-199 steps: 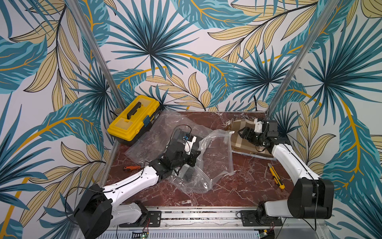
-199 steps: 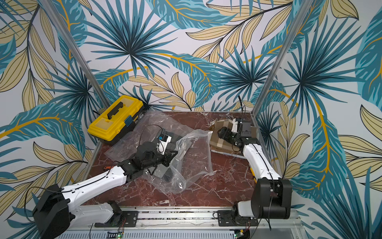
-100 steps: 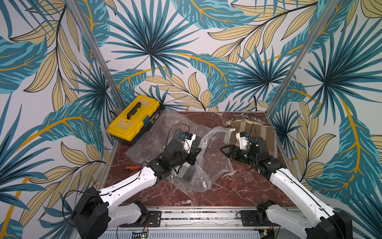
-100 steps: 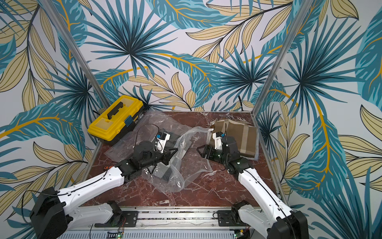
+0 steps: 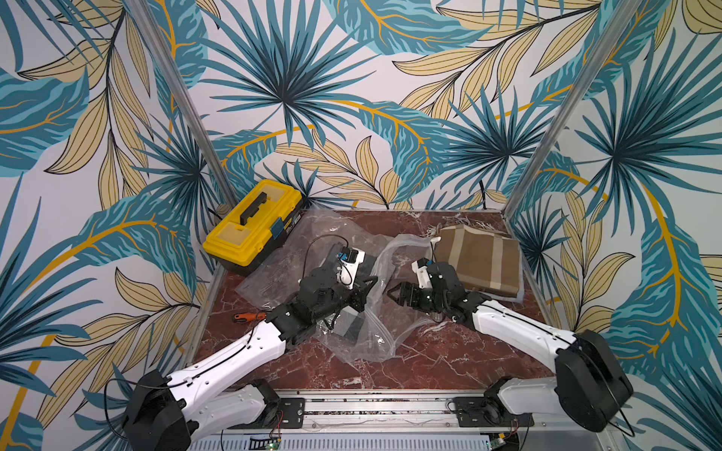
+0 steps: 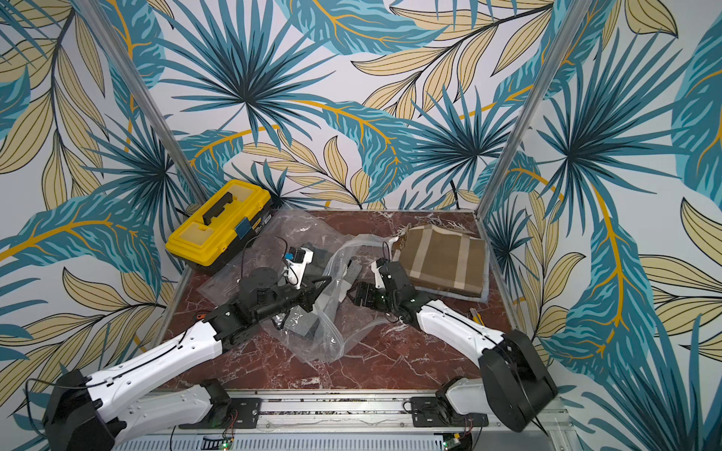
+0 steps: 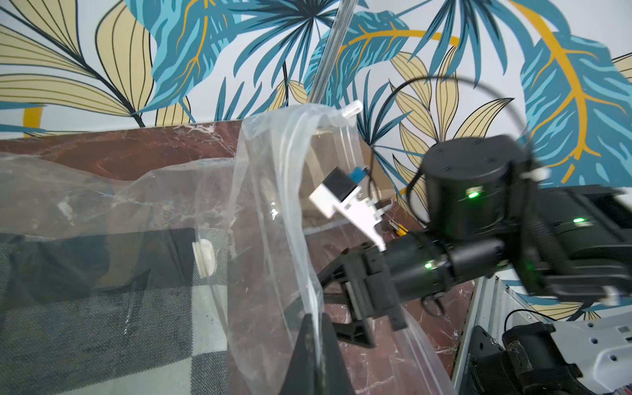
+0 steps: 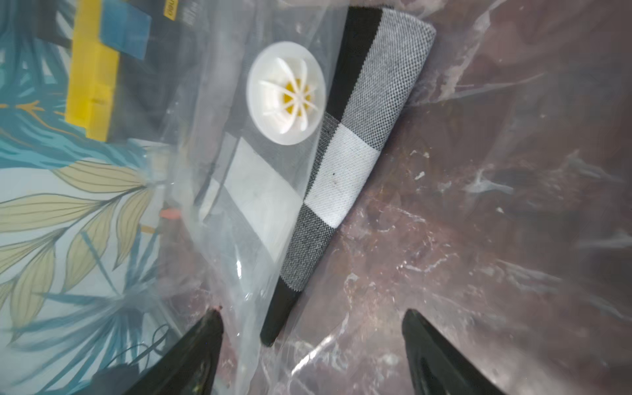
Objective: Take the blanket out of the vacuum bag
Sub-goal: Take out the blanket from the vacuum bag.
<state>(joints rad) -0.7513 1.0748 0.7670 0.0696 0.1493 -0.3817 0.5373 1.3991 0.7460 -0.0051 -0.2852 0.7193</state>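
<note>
Fingers of the left gripper clamp the bag by its rim. The right gripper stands wide open, with the checked blanket just ahead between its tips, inside the bag. Reach deeper and close on fabric alone, keeping film out.

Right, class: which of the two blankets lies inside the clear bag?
The black-white-grey checked blanket, inside the vacuum bag by its white valve; the brown striped blanket lies uncovered.

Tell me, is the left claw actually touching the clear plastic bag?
Touching. In the left wrist view, the left gripper is shut with a fold of the vacuum bag pinched between its fingertips.
</note>
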